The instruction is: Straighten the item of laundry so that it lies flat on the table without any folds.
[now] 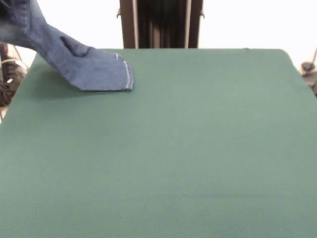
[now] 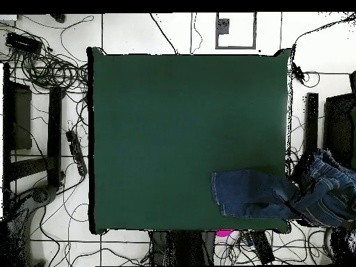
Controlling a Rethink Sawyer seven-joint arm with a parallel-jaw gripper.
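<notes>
Denim from the jeans slants down out of the front view's top left corner, only one leg's hem end lying on the green table by its far left corner; no gripper shows, so I cannot tell its jaws' state. Overhead, that leg's long axis runs across the table's edge near the robot's side, the bunched waist hanging well beyond it.

Jeans: small, blue denim, faded patches. One leg end lies flat on the desk near the robot-side corner, hem pointing inward; the remainder is bunched and lifted beyond the desk edge. Desk: large, dark green cloth.
</notes>
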